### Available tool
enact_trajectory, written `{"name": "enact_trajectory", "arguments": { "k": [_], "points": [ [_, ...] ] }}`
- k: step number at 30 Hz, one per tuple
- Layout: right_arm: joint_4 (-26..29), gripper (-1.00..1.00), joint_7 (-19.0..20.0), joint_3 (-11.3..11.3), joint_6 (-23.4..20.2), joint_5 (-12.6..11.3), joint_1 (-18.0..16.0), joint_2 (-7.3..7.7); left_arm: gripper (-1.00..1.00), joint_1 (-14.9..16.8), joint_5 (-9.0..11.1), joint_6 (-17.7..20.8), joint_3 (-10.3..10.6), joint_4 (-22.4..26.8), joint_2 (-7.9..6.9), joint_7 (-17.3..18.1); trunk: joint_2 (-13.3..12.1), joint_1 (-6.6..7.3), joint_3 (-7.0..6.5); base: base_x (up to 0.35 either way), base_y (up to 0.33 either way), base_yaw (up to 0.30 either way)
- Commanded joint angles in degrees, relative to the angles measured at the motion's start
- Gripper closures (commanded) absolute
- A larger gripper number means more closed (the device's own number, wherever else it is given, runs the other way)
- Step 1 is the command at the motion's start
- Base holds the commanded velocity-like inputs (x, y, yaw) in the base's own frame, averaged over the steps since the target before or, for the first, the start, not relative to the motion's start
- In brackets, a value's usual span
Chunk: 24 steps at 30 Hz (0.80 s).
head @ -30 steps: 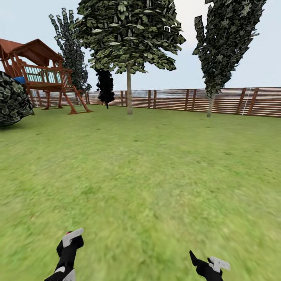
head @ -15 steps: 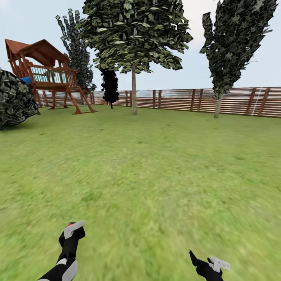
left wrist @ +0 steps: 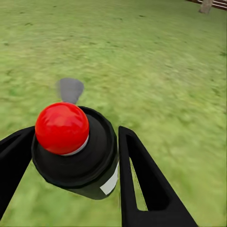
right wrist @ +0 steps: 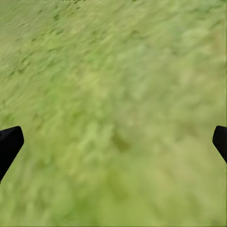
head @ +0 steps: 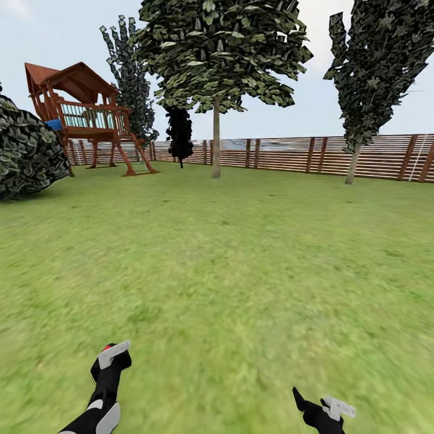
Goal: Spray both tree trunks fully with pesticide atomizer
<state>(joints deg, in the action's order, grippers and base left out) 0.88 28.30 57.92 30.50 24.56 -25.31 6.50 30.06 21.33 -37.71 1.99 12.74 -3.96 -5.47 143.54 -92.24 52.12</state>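
The pesticide atomizer (left wrist: 90, 170), a small black cylinder with a red ball on top, sits between the two black fingers of my left gripper (left wrist: 75, 137), which is shut on it. In the head view its red spot (head: 108, 347) peeks over the left gripper (head: 112, 358), low at the left. My right gripper (head: 322, 405) hangs open over bare grass, its fingertips (right wrist: 9, 142) at the edges of the right wrist view. Far ahead on the garden lawn (head: 241, 259) stands a tree with a straight bare tree trunk (head: 216, 144) and a leafy crown.
A brown slat fence (head: 289, 154) closes the back of the lawn. A wooden playset (head: 87, 117) stands at the back left beside a dark bush (head: 24, 150). Narrow dark trees (head: 374, 72) rise at the right and behind the playset. Open grass lies between me and them.
The whole head view has shifted right, so the camera has turned left. The left gripper rose slightly and still holds the atomizer. The right gripper keeps its place.
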Motion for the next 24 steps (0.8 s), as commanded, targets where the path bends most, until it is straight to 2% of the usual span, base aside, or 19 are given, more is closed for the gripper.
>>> {"name": "enact_trajectory", "arguments": {
  "k": [1,24],
  "points": [
    [0.00,-1.00,0.00,0.00,-0.04,-0.02,0.00,0.00,1.00,0.00,-0.09,0.00,0.02,0.01,0.00,-0.01,0.00,0.00,0.00,0.329,0.000,0.000],
    [0.00,-1.00,-0.08,0.00,-0.09,-0.04,0.00,0.02,1.00,0.00,-0.33,0.08,-0.02,0.01,0.00,-0.06,0.00,0.00,0.00,0.329,0.000,0.000]
  ]
}}
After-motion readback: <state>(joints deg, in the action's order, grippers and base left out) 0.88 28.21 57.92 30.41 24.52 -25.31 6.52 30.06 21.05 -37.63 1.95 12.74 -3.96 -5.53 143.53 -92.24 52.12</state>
